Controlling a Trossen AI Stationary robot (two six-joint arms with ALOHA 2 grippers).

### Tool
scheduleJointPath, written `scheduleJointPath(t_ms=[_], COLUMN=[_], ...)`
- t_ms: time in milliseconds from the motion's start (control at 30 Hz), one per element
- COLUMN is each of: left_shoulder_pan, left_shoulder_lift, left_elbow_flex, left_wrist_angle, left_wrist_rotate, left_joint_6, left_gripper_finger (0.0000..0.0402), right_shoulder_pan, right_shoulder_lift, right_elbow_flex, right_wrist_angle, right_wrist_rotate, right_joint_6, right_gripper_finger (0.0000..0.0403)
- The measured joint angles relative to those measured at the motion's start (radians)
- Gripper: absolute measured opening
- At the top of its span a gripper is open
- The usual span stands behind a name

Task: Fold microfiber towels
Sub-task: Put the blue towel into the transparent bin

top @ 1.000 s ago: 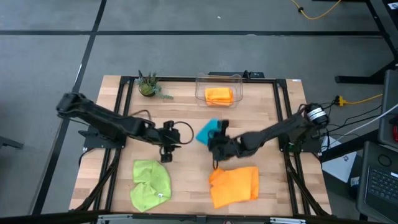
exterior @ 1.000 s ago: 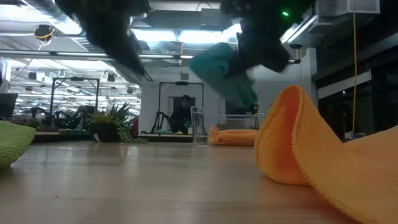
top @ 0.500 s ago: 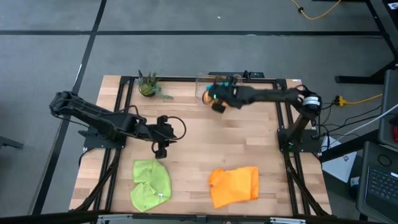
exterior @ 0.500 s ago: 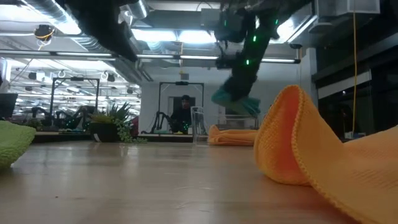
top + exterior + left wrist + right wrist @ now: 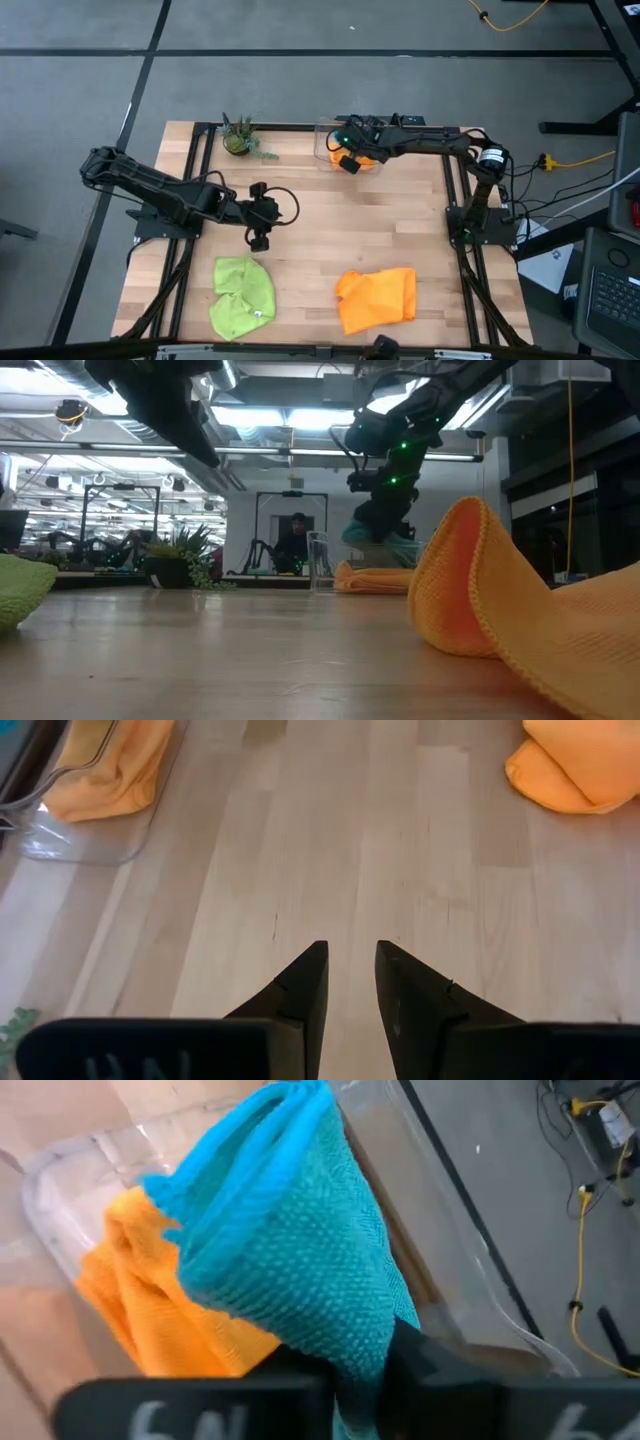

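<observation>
Near the front-left corner of the surface (image 5: 300, 215) a lime green towel (image 5: 243, 295) lies crumpled, well clear of everything else. Just behind it and toward the middle, the left gripper (image 5: 257, 241) hangs over bare wood on its waiting arm; from its wrist camera the jaws stand a little apart with nothing between them, the left gripper (image 5: 350, 960) pointing at plain boards.

At the back edge, left of centre, sits a small potted plant (image 5: 238, 138). To its right, also along the back edge, is a clear plastic bin (image 5: 350, 142) with a folded orange towel (image 5: 130, 1300) lying inside it. The right gripper (image 5: 349, 152) is stretched across from the right side and sits over that bin, its jaws pinching a teal blue towel (image 5: 290, 1250) that hangs bunched just above the orange one; I cannot tell whether the two cloths touch. From table height the teal cloth (image 5: 380, 540) shows just over the bin.

Toward the front edge, right of centre, a second orange towel (image 5: 377, 297) lies loosely heaped, one fold standing up.
</observation>
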State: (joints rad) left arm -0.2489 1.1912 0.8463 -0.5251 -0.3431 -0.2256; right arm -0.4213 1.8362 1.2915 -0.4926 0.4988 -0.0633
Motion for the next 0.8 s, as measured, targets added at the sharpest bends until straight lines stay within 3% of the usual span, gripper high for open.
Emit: scheduleJointPath(t_ms=[167,367,533,733,800], left_shoulder_pan=[0.000,0.000,0.000,0.000,0.000], left_shoulder_lift=[0.000,0.000,0.000,0.000,0.000], left_elbow_flex=[0.000,0.000,0.000,0.000,0.000], left_wrist_angle=[-0.009,-0.017,-0.017,-0.016,-0.014], left_wrist_rotate=[0.000,0.000,0.000,0.000,0.000], left_joint_6=[-0.001,-0.001,-0.001,-0.004,-0.004], left_gripper_finger=[0.0080,0.0080,0.0080,0.0080,0.0080], right_shoulder_pan=[0.000,0.001,0.003,-0.006,-0.031], right_shoulder_lift=[0.000,-0.005,-0.027,-0.025,-0.010], right_elbow_flex=[0.000,0.000,0.054,0.194,0.201], right_wrist_angle=[0.003,-0.006,-0.098,-0.213,-0.224], right_wrist_rotate=[-0.063,-0.154,-0.321,-0.232,-0.271], right_joint_6=[0.012,0.042,0.071,0.311,0.382], right_gripper_finger=[0.0125,0.0182,0.0200,0.0193,0.0188])
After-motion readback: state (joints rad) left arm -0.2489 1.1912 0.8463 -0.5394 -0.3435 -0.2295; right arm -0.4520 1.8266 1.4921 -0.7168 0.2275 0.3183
